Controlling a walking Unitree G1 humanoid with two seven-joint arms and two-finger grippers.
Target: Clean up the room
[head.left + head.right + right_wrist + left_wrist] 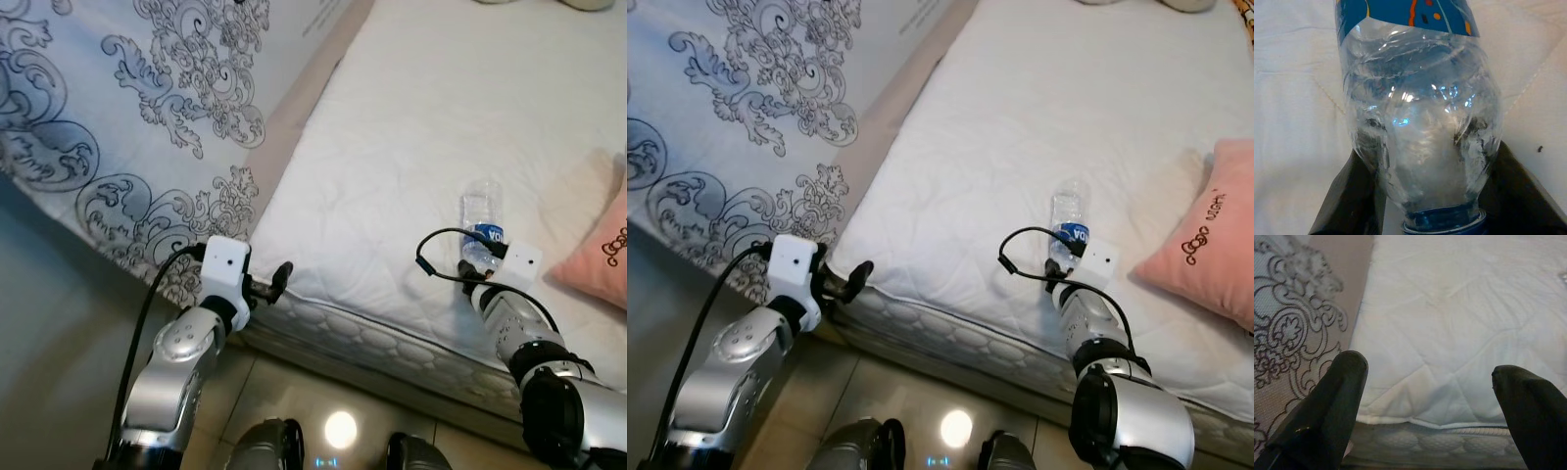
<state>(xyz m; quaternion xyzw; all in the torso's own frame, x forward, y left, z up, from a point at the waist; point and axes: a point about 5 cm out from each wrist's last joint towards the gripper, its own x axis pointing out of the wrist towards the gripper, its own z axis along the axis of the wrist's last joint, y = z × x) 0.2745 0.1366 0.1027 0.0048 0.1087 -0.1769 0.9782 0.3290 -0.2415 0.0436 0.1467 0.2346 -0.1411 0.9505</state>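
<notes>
A clear plastic water bottle (482,220) with a blue label lies on the white mattress (421,117), its blue cap towards me. My right gripper (477,258) is at the bottle's cap end. In the right wrist view its black fingers (1354,196) stand wide on either side of the bottle, open around its shoulders. My left gripper (283,275) hovers open at the mattress's near left corner, with nothing between its fingers (1337,401).
A pink pillow (1205,235) lies on the mattress to the right of the bottle. A white cloth with a grey scroll pattern (118,127) hangs along the bed's left side. Shiny floor tiles (294,392) lie below the bed edge.
</notes>
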